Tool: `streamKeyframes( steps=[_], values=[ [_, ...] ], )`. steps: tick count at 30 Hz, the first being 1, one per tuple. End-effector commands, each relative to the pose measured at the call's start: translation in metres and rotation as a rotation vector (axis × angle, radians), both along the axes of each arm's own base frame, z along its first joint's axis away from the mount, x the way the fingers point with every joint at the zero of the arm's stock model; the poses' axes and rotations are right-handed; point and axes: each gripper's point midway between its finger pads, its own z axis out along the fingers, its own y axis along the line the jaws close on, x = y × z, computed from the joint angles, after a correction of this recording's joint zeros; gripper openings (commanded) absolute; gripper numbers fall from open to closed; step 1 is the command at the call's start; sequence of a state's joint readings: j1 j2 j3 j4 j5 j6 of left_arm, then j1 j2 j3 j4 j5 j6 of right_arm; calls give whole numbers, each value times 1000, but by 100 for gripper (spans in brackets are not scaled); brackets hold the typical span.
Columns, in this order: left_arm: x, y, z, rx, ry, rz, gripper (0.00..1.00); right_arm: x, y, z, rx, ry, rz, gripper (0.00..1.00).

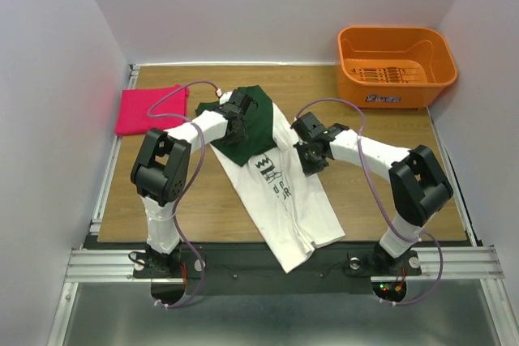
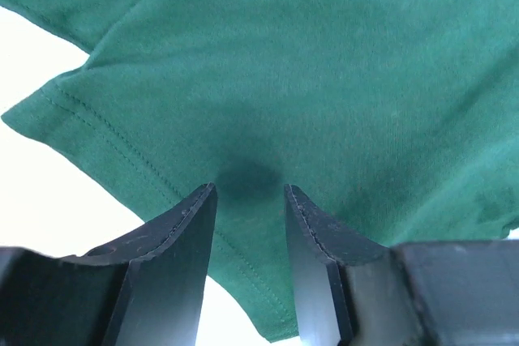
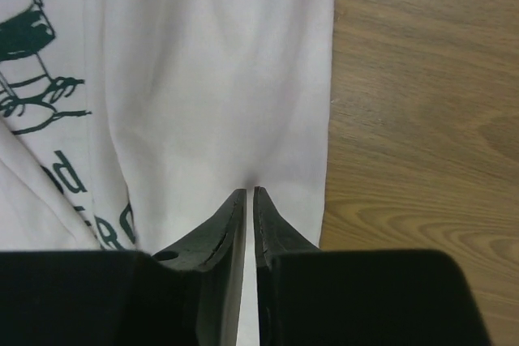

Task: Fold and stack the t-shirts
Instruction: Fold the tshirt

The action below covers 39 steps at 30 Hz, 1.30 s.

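A: From above, where do we find the shirts?

B: We see the white t-shirt [image 1: 284, 200] spread slantwise on the table [image 1: 389, 200], its lower end reaching past the near edge. The left gripper [image 1: 238, 117] is down on its green sleeve [image 1: 255, 115]. The right gripper [image 1: 312, 158] is down on the shirt's white side, across the print [image 1: 272, 169] from the left one. The pink t-shirt [image 1: 146, 111] lies folded off to the left gripper's outer side, apart from it. An orange basket [image 1: 357, 79] stands well beyond the right gripper.

A: And the left wrist view?

B: There our fingers [image 2: 186, 232] stand apart, tips pressed into the green sleeve, with a dark dimple of cloth between them. The grip looks unclenched, though we cannot be sure that no fold is caught. The sleeve's stitched hem runs off to the gripper's left.

A: The right wrist view?

B: The jaws are nearly together, only a thin slit between them. They pinch the white t-shirt just beside its edge, and creases run away from the tips. The print lies to the gripper's left and bare table to its right.
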<state>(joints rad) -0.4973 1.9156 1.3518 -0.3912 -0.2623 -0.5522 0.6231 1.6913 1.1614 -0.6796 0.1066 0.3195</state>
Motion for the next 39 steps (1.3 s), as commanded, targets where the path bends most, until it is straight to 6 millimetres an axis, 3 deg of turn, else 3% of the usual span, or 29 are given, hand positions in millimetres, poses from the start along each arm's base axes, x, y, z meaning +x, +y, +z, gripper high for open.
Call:
streamKeyframes(
  steps=[1, 5, 11, 15, 18, 22, 25, 29, 30, 32, 33, 35, 36, 37, 39],
  values=[
    [3, 6, -7, 25, -6, 30, 50, 3, 7, -12, 22, -3, 29, 14],
    [12, 22, -29, 70, 36, 43, 50, 4, -2, -25, 0, 14, 16, 12],
    [47, 40, -34, 123, 30, 44, 50, 10, -9, -32, -1, 28, -8, 12],
    [83, 50, -26, 129, -4, 52, 51, 18, -2, -32, 17, 27, -20, 13],
    [100, 58, -29, 145, -1, 50, 52, 27, 4, -31, 26, 18, -32, 13],
    [129, 49, -12, 116, -69, 20, 58, 37, 19, -24, 77, 17, -40, 15],
    [137, 40, 0, 80, -103, -1, 62, 41, 30, -9, 129, 0, -38, 20],
    [128, 32, 26, 34, -147, -14, 68, 30, 46, 18, 249, 8, -16, 39],
    [125, 29, 49, 17, -188, -18, 68, 25, 49, 22, 262, 11, -9, 42],
    [108, 23, 60, 8, -193, -30, 71, 7, 56, 30, 276, 8, 31, 48],
    [93, 18, 80, -7, -220, -40, 72, -7, 64, 30, 274, 17, 60, 48],
    [74, 18, 97, -20, -238, -14, 73, -29, 68, 32, 268, 26, 92, 48],
    [62, 19, 125, -46, -285, -5, 73, -40, 69, 31, 253, 36, 102, 48],
    [42, 18, 118, -44, -258, -9, 73, -55, 76, 29, 240, 46, 126, 48],
    [5, 24, 122, -65, -247, 10, 73, -84, 75, 18, 202, 89, 157, 48]
  ],
)
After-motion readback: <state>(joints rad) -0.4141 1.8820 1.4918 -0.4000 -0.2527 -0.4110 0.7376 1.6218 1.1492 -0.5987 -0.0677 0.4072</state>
